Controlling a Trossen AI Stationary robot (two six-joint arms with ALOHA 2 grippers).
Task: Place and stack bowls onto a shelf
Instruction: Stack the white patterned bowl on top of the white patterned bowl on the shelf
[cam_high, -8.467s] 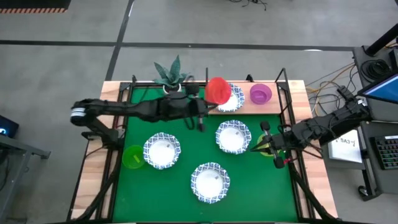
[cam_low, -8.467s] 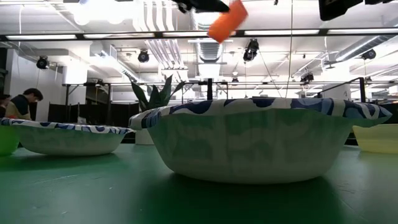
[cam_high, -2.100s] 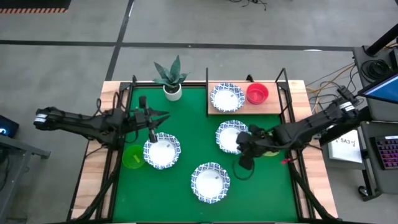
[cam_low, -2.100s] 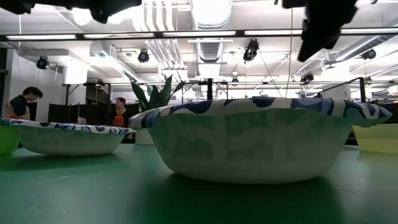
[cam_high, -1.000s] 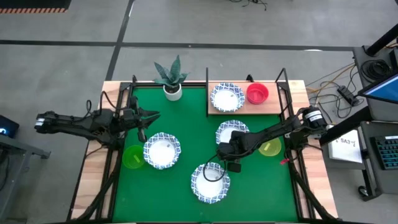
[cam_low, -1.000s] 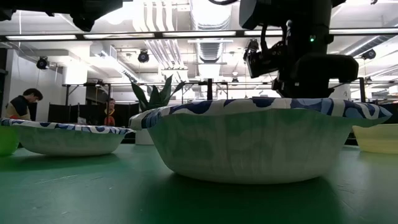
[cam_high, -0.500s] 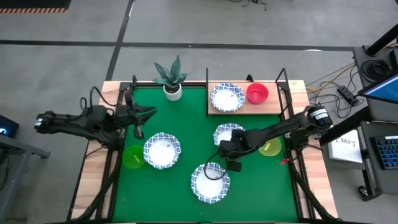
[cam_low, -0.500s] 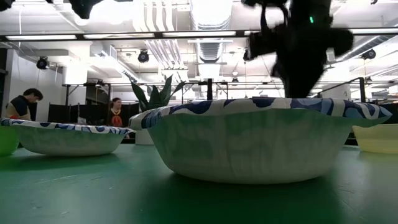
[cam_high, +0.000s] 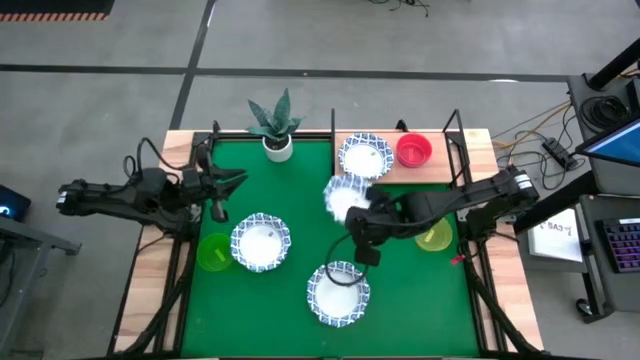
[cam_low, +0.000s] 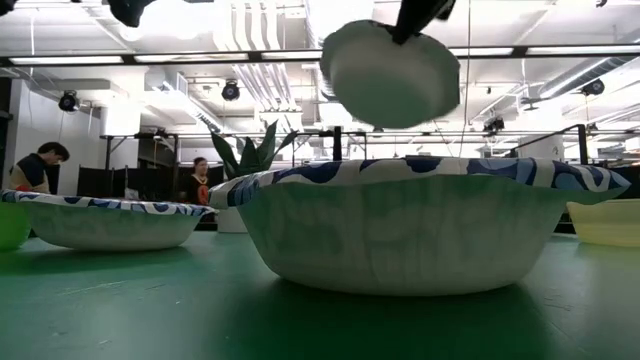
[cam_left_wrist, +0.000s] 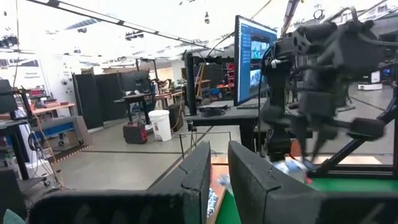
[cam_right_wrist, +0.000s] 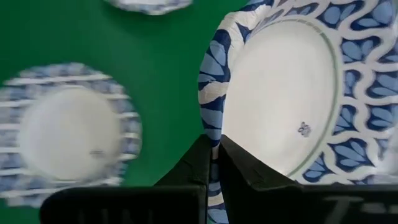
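My right gripper (cam_high: 362, 228) is shut on a white bowl with a blue patterned rim (cam_high: 344, 198), held in the air over the green mat's middle; the low view shows its underside (cam_low: 390, 72). Two more such bowls (cam_high: 261, 243) (cam_high: 338, 292) rest on the mat. A fourth (cam_high: 365, 157) and a red bowl (cam_high: 413, 150) sit on the light wood shelf (cam_high: 436, 172). A green bowl (cam_high: 213, 252) and a yellow-green bowl (cam_high: 437, 238) rest at the mat's sides. No purple bowl shows. My left gripper (cam_high: 216, 188) hovers empty over the mat's left, its fingers (cam_left_wrist: 205, 174) a narrow gap apart. My right gripper pinches the bowl's blue rim (cam_right_wrist: 210, 132) between its two fingers, one on the inside and one on the outside, at the rim's near right part. The bowl is lifted clear of the mat and tilted, its bottom turned toward the table's near edge.
A white pot with a spiky green plant (cam_high: 277, 128) stands at the mat's far left. A black metal frame (cam_high: 458, 150) runs along the table's sides and past the shelf. People stand in the room beyond the table (cam_low: 30, 165).
My right gripper has raised the white bowl off the mat and carried it up and toward the far left; the bowl is now tilted and clear of the mat. My left gripper has drawn back a little toward the table's left edge.
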